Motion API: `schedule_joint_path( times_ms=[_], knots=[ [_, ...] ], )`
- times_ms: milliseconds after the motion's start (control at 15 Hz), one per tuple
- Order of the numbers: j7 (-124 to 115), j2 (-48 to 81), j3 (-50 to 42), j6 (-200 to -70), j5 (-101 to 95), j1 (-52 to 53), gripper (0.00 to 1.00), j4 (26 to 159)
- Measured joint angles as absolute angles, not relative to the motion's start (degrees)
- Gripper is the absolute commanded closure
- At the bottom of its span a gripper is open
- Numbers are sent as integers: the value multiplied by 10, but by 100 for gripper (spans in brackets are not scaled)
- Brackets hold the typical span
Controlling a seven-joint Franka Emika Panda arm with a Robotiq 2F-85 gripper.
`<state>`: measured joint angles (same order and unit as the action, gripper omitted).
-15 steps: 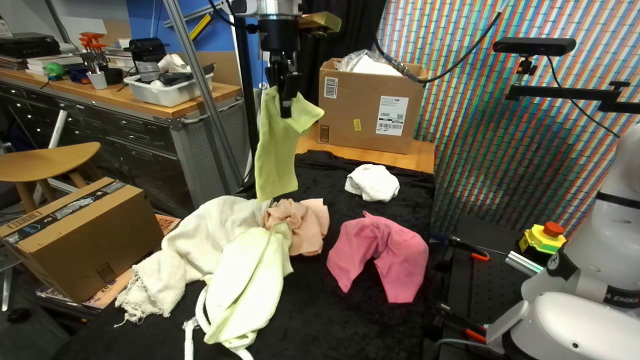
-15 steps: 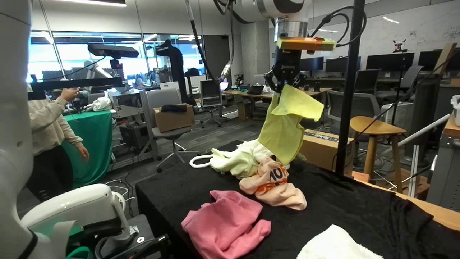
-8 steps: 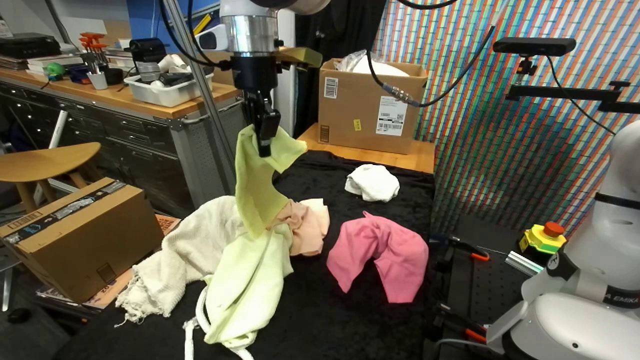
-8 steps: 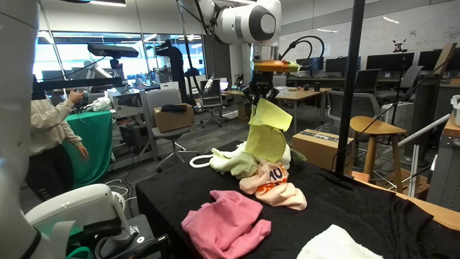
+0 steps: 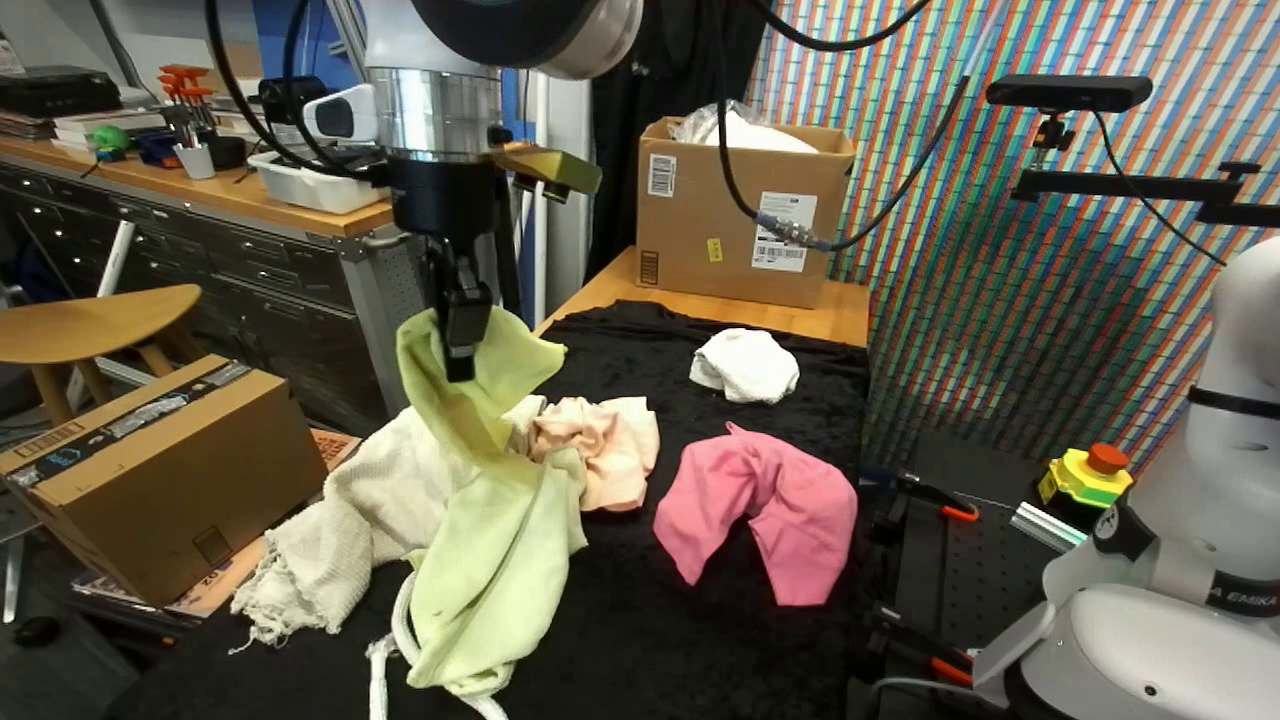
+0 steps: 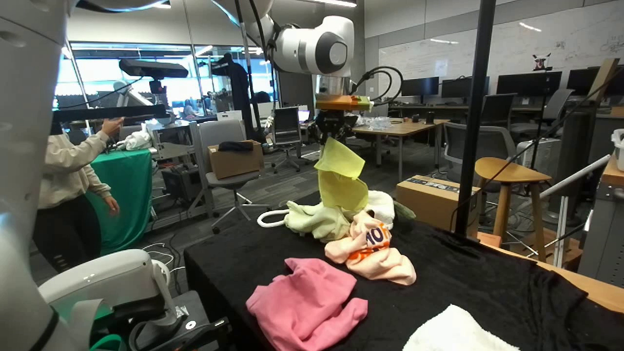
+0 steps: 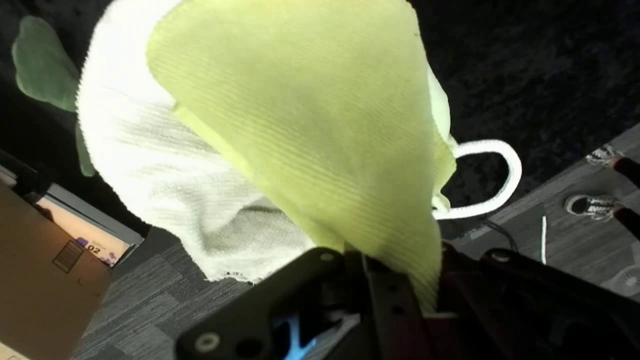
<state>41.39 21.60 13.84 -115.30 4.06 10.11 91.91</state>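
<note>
yellow-green cloth (image 7: 310,125): limp and lime-toned, hanging above the pale green item (image 5: 505,580), its face finely ribbed in the wrist view, its edges soft and slightly wavy
drape: a short folded flap (image 6: 341,158) juts out sideways near the top and a longer panel (image 6: 342,192) hangs below; the flap looks brighter, the panel duller and bowed into a curve
lower end: seen against the pale green item in both exterior views; whether the two touch cannot be told
gripper (image 5: 460,372): black, pointing down, its fingers pressed together on the top of the yellow-green cloth, pinching the fabric between them
pale green item: crumpled, with a white cord loop (image 7: 515,172) sticking out at one end
cream knit cloth (image 5: 395,480): lying beside the pale green item, frayed along one end
peach cloth (image 6: 375,268): bunched next to the pale green item, bearing orange and dark lettering
pink cloth (image 6: 307,302): rumpled, near the peach cloth but apart from it
white cloth (image 5: 745,367): a small heap, well apart from the yellow-green cloth
black cover (image 6: 468,278): spread over the wooden table (image 5: 848,308), under the heaped fabrics
large carton (image 5: 745,220): standing on the bare wood at the table's end
person (image 6: 73,170): in a light top, standing well away from the table, one arm raised
</note>
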Motion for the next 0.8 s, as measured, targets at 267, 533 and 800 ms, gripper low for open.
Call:
schedule_joint_path(
  times_ms=[267, 533, 800],
  knots=[
    [365, 222, 149, -1199, 78, 106, 98, 917],
    [329, 236, 152, -1247, 112, 106, 98, 917],
    [309, 251, 162, -1277, 128, 106, 99, 917]
  ],
)
